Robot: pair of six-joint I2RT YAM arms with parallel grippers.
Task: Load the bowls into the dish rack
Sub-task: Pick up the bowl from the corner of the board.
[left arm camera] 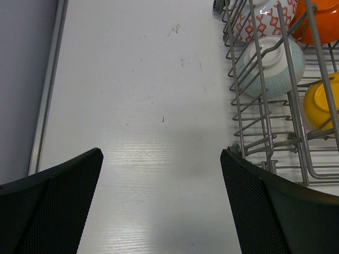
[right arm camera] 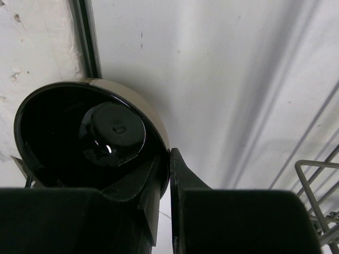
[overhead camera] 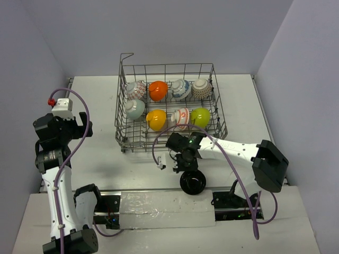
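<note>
Top external, dish rack [overhead camera: 137, 138] holding eight bowls [overhead camera: 158, 90], black bowl [overhead camera: 193, 182] outside

**Top view:** fixed, high behind the arm bases, facing forward and down. It is the most distant view and takes in the whole table [overhead camera: 95, 106], both arms and the rack [overhead camera: 159, 142].

**Left wrist view:** looks down past the left gripper [left arm camera: 161, 153] at bare table, at middling range. The rack's left side enters at the right edge, the same side the top view shows.

**Right wrist view:** very close, looking past the right gripper [right arm camera: 165, 164] into the black bowl [right arm camera: 79, 137], which the top view shows at the near table edge. One rack corner shows at lower right.
</note>
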